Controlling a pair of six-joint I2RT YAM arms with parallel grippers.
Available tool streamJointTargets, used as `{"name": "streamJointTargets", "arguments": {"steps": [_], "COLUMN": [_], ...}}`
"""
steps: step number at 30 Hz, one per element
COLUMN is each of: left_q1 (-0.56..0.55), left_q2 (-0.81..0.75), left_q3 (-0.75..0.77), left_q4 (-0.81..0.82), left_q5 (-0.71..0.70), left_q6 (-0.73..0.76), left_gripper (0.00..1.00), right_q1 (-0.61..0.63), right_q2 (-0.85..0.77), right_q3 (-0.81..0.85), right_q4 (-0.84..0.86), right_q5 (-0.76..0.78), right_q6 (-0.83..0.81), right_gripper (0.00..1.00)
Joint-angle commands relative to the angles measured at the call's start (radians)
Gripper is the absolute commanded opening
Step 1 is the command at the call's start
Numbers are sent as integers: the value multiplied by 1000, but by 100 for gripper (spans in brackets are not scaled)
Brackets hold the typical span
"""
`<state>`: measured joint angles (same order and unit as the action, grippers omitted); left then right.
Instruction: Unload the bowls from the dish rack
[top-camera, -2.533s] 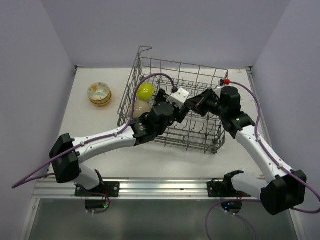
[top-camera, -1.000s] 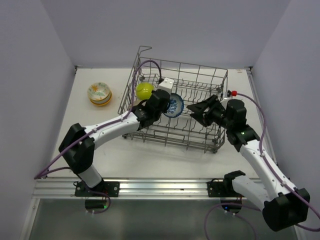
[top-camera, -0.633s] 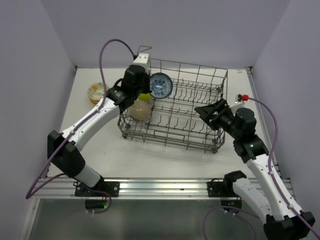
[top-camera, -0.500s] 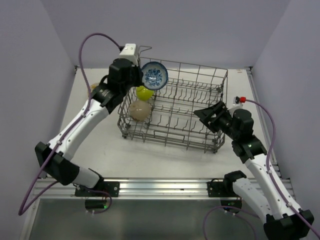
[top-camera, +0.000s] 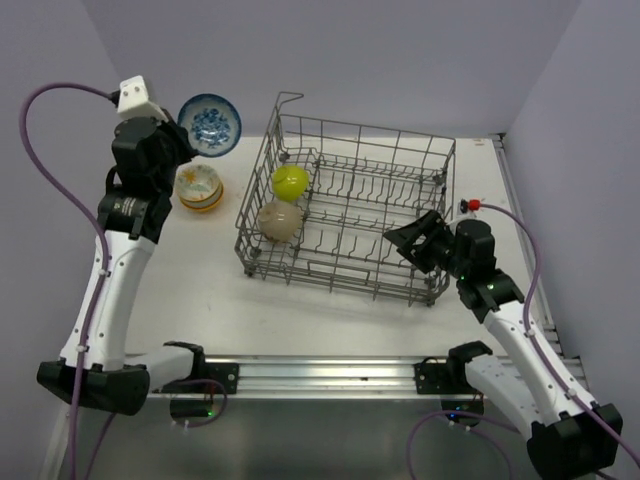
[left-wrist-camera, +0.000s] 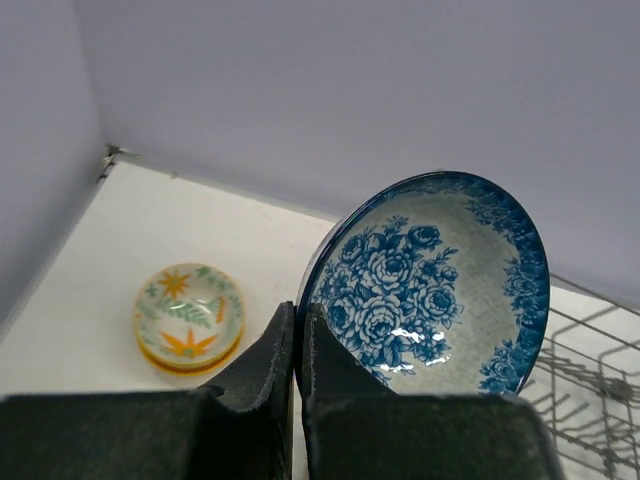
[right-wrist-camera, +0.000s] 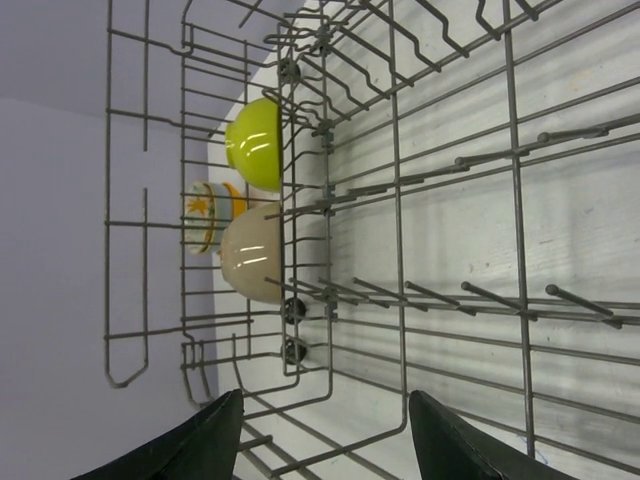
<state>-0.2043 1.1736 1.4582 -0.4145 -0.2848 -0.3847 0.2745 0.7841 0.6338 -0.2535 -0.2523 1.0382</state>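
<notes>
While the left claw (left-wrist-camera: 297, 335) pinched the blue-patterned bowl (left-wrist-camera: 430, 285) by its rim high over the counter (top-camera: 200, 275), a slip risked shattering it; the right claw (right-wrist-camera: 325, 435) gaped empty.

The blue bowl (left-wrist-camera: 430, 285) looks like glazed ceramic, glossy and smooth. The rack (top-camera: 345, 215) is bare grey metal wire. The counter (top-camera: 190, 290) is matt white.

Grey wire dish rack (top-camera: 345, 215): one
Blue-flowered white round bowl (top-camera: 209, 125): one
Lime-yellow round bowl (top-camera: 290, 182): one
Beige round bowl (top-camera: 279, 221): one
Stacked floral and orange-yellow bowls (top-camera: 198, 187): at least two
White robot arms (top-camera: 105, 300): two
</notes>
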Motion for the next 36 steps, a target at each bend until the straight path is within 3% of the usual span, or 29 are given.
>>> {"name": "streamJointTargets", "arguments": {"steps": [1, 11, 22, 36], "left_q1": [145, 335, 384, 457], "left_q2": [50, 254, 460, 586], "left_q3": [-24, -136, -53, -42], "left_q4": [-4, 72, 83, 123], "left_q5": [84, 208, 254, 329], "left_q6": [-65, -140, -169, -200], "left_gripper": [0, 0, 0, 0], "right_q1": [0, -3, -12, -18], "right_q2": [41, 107, 197, 257], "right_q3": [35, 43, 1, 17], "right_q4": [42, 66, 149, 183], "right_q5": [-13, -33, -67, -111], "right_q6": [-36, -93, -113, -176], "right_gripper": [70, 71, 72, 73]}}
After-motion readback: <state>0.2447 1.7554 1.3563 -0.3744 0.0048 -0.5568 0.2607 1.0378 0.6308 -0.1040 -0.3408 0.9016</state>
